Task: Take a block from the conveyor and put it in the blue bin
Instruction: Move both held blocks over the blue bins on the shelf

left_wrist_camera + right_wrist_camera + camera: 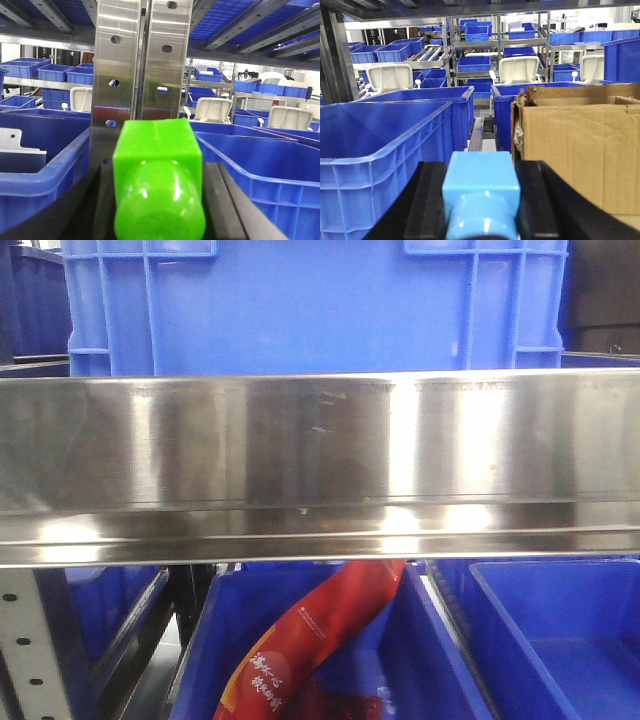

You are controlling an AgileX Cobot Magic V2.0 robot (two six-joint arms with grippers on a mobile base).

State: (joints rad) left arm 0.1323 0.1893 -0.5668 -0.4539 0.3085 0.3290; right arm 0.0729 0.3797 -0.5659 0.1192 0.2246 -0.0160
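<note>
**Item 1, left wrist view.** The left gripper (161, 210) has its black fingers (225, 200) clamped on either side of a green block (157, 150). The block is held close before a perforated steel upright (142, 60). An open blue bin (270, 170) sits near right and another tub (45, 172) near left.

**Item 2, right wrist view.** The right gripper (481, 212) is closed on a light-blue block (480, 175). A deep blue crate (385, 145) stands near left and a torn cardboard box (580, 150) near right. Shelving (475, 47) is far behind.

**Item 3, front view.** A steel rail (320, 465) spans the frame. A red packet (310, 640) lies in a lower blue container (440, 660) beneath it.
</note>
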